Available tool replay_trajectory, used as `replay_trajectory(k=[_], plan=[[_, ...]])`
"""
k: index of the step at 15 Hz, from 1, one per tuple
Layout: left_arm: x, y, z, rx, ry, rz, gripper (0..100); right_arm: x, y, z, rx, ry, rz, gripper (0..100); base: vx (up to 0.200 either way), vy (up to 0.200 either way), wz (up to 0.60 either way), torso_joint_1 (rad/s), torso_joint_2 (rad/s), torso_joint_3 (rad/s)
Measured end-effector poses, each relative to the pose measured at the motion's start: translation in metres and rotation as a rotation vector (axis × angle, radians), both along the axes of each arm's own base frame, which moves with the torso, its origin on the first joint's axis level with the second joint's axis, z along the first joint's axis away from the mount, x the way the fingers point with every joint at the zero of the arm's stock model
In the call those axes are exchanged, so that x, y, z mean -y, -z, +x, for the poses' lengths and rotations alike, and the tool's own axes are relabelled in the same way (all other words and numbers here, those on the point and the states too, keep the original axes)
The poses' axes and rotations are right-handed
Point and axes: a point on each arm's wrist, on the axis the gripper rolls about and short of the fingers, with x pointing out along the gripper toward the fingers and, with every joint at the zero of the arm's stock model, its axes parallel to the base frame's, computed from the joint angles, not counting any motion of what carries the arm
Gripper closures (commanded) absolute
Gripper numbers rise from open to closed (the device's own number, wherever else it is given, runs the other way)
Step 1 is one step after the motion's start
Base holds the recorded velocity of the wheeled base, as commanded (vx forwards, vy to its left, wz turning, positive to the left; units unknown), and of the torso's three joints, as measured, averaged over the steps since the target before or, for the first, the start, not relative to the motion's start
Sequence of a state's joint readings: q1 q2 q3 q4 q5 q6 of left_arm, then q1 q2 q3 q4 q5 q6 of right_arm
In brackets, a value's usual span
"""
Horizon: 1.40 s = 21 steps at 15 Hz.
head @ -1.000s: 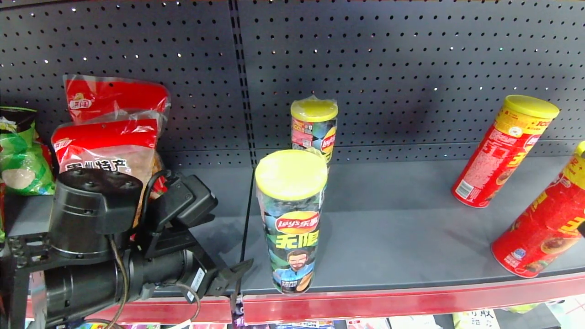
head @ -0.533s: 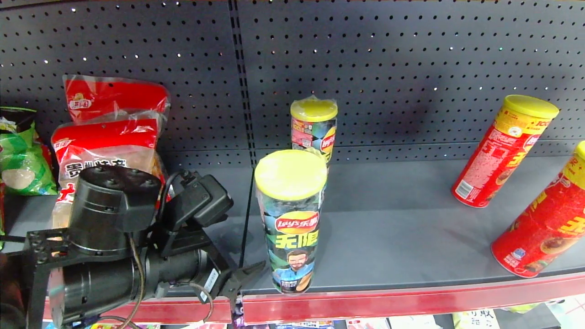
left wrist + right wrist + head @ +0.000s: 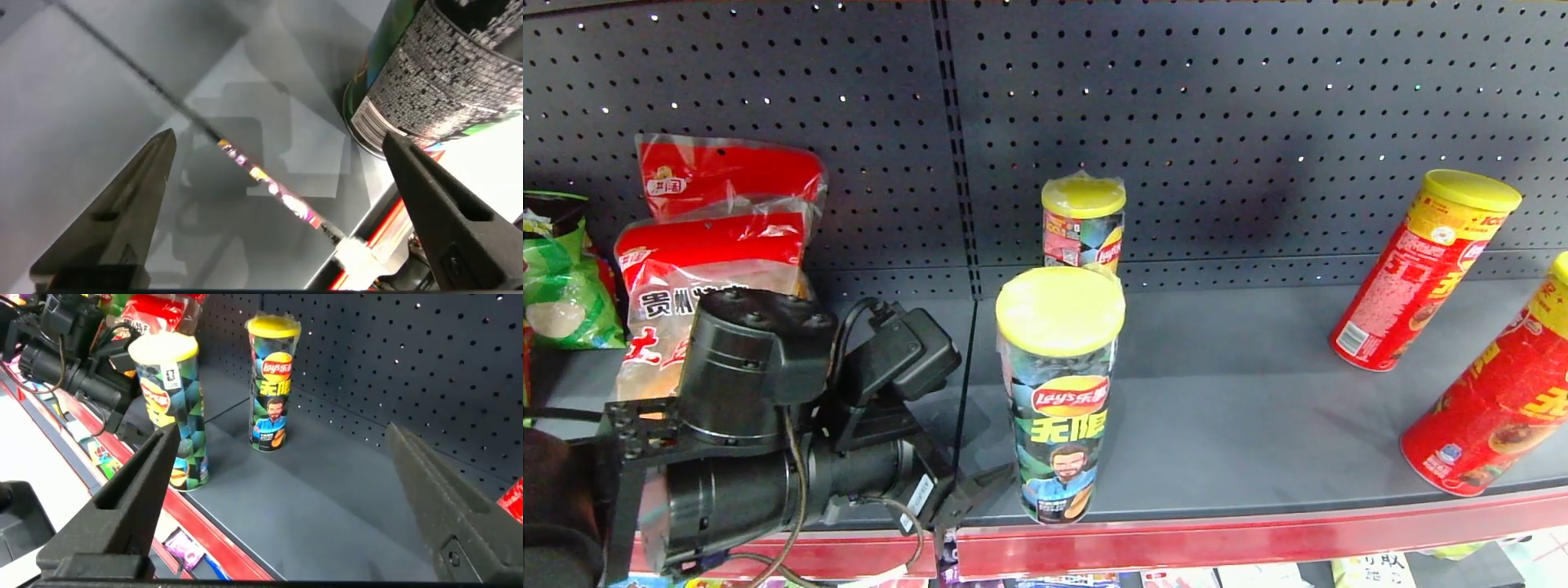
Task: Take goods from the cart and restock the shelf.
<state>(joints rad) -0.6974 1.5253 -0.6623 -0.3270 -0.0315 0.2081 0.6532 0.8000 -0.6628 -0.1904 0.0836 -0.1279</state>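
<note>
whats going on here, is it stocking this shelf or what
The robot is restocking the shelf. Its left gripper is open at the shelf's front edge, right beside a green chip can that stands upright there, not gripped. A matching rear can stands behind it by the back panel. A red can and a nearer red can are off to the right. The right gripper is open and empty.

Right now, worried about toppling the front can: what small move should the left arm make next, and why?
Probably draw the left gripper straight back off the shelf: it is open, and the front can stands upright at the shelf's lip, close beside one fingertip, so sideways motion could tip it.
</note>
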Motion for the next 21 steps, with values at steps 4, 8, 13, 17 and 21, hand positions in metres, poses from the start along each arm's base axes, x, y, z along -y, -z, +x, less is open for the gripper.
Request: replay_trajectory(k=[4,8,13,17,21], plan=[[0.007,0.0,0.006,-0.001,0.008,0.0,0,0.0,0.0,0.0,0.0,0.0,0.0,0,0.0,0.0,0.0,0.0,0.0,0.0],[0.01,0.001,0.008,-0.004,0.01,0.003,0,0.0,0.0,0.001,-0.001,0.0,-0.001,0,0.0,0.0,0.0,0.0,0.0,0.0],[0.017,-0.002,0.013,0.006,0.018,-0.005,0,-0.001,0.0,0.001,-0.004,0.0,-0.004,0,0.0,0.0,0.0,0.0,0.0,0.0],[0.02,-0.001,0.013,0.001,0.025,-0.005,0,-0.001,0.001,0.001,-0.004,0.001,-0.004,0,0.0,0.0,0.0,0.0,0.0,0.0],[0.012,0.001,0.007,-0.006,0.005,0.001,0,-0.001,0.003,0.001,-0.01,0.0,-0.008,0,0.0,0.0,0.0,0.0,0.0,0.0]])
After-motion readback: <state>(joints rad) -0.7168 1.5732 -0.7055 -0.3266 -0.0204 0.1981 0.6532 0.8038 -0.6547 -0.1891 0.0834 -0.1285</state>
